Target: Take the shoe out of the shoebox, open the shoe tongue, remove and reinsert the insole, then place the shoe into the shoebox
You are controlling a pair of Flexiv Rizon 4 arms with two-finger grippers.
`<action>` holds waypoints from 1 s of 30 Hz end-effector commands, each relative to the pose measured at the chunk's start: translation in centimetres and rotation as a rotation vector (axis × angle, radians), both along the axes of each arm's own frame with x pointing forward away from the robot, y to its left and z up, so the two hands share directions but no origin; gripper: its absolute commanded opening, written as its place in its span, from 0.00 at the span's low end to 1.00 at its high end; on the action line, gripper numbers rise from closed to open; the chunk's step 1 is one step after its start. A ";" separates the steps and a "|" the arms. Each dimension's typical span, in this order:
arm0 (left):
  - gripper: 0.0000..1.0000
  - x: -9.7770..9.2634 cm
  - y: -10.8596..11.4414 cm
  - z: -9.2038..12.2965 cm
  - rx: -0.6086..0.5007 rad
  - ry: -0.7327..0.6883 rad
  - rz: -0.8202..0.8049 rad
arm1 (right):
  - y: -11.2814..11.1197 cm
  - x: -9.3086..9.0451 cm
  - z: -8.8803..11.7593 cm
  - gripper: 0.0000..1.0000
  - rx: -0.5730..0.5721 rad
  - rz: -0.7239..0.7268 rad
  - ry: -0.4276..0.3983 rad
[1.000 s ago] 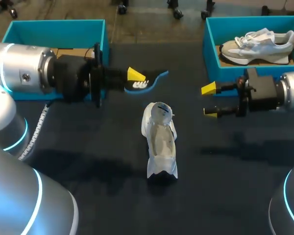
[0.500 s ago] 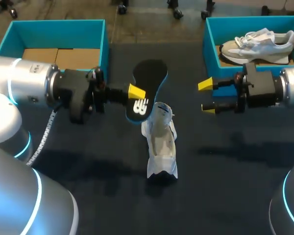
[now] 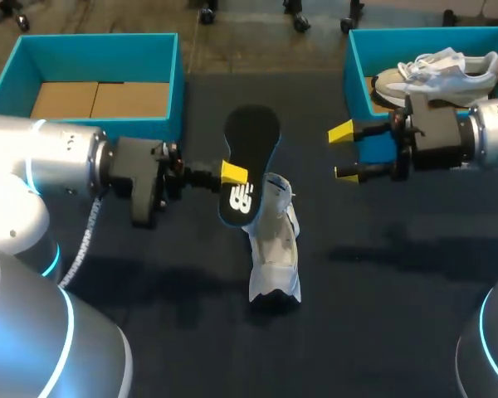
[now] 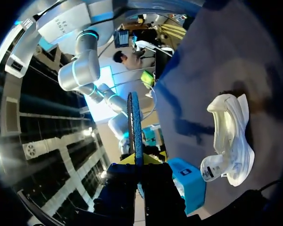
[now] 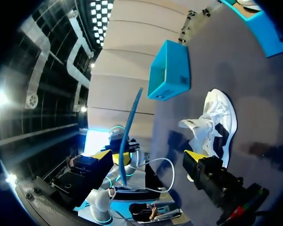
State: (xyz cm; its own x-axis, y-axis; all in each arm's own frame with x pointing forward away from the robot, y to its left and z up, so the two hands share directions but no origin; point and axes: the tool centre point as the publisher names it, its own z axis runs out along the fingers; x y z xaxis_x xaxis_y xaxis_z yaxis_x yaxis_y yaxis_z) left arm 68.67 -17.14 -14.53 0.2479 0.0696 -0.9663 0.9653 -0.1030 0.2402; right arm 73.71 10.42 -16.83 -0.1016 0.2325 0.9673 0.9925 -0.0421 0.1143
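Note:
A white shoe [image 3: 274,240] lies on the dark table [image 3: 382,315] at the middle, its opening facing up. My left gripper [image 3: 235,175] is shut on a black insole with a blue edge [image 3: 251,137], which hangs just above and left of the shoe's tongue. In the left wrist view the insole [image 4: 134,127] stands edge-on between the fingers, and the shoe [image 4: 228,139] lies beside it. My right gripper [image 3: 344,153] stands open to the right of the insole, with nothing in it. From the right wrist, the insole [image 5: 129,125] and the shoe [image 5: 212,122] show ahead of that gripper [image 5: 148,157].
A teal shoebox [image 3: 95,54] with a cardboard floor stands at the back left. A second teal shoebox [image 3: 357,79] at the back right holds another light sneaker [image 3: 440,75]. My right arm hangs just in front of that box.
My left arm has lowered the insole near the shoe's tongue, turning it so its face shows. My right gripper has shifted a little back and left.

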 end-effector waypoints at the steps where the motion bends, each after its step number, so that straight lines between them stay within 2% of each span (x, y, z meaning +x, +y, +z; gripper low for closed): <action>1: 0.00 -0.2 -1.0 -1.2 -0.024 -0.028 0.017 | 1.0 0.8 -0.1 0.77 0.001 0.019 0.004; 2: 0.00 -0.1 -1.2 -1.3 -0.026 -0.038 0.026 | 1.2 0.9 -0.1 0.71 0.002 0.021 0.003; 5: 0.00 0.0 -2.0 -1.8 -0.037 -0.059 0.039 | 1.6 1.0 -0.1 0.62 0.013 0.027 -0.002; 15: 0.00 0.3 -4.3 -2.7 -0.063 -0.066 0.092 | 3.0 1.3 -0.5 0.70 0.039 0.042 -0.017; 18: 0.00 0.2 -4.9 -3.0 -0.054 -0.084 0.087 | 3.3 1.3 -0.5 0.67 0.044 0.049 -0.017; 24: 0.00 0.1 -6.0 -3.6 -0.043 -0.091 0.082 | 3.8 1.4 -0.6 0.49 0.050 0.062 -0.018; 30: 0.00 -0.1 -6.8 -3.7 -0.037 -0.086 0.080 | 4.3 1.6 -0.8 0.47 0.060 0.073 -0.018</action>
